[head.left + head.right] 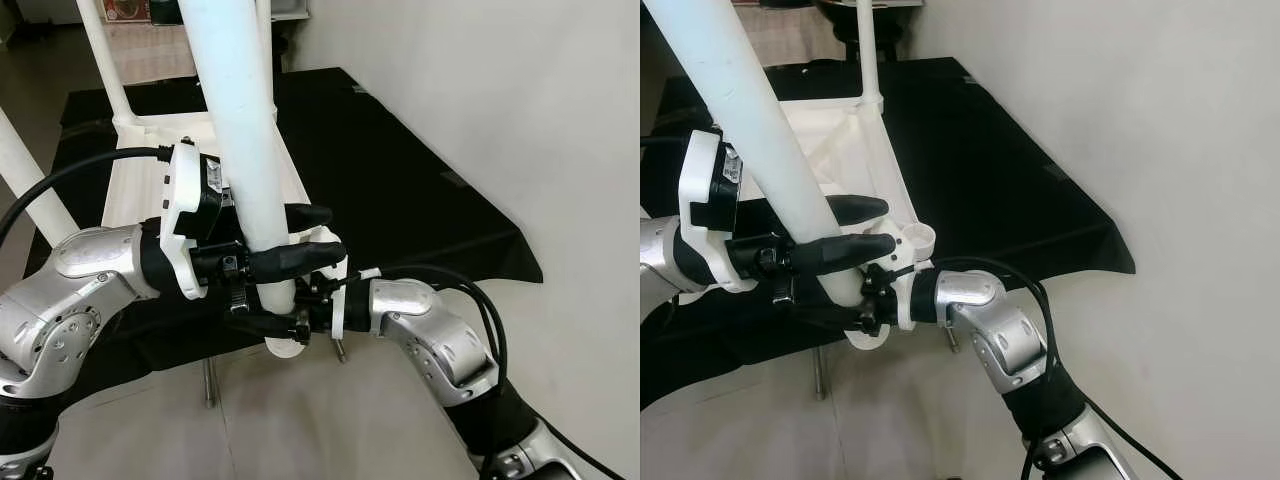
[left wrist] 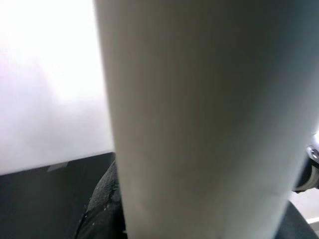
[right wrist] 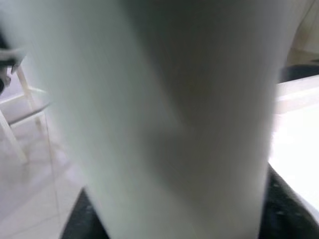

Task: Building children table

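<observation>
The white table leg (image 1: 245, 150) stands nearest, a thick round tube rising close in front of the head camera and leaning a little. Both grippers hold it low down. The left gripper (image 1: 300, 235) is clamped on it, one black finger (image 1: 305, 258) lying across the near side and the other behind. Just beneath, the right gripper (image 1: 275, 322) is closed on the tube close to its bottom end. That bottom end is in the air close to the near right corner of the upturned white tabletop (image 1: 865, 150), which lies on a black cloth (image 1: 400, 190) spread over a low stand. Beside the leg, at that same corner, a short round socket (image 1: 921, 238) stands open, touching nothing. Three other legs (image 1: 105, 60) already stand upright at the far and left corners.

The step in hand looks like seating this leg. To do it well, bring the tube upright first, line its end squarely over the socket, then press or turn with both grips firm, so the tabletop does not slide on the cloth.
</observation>
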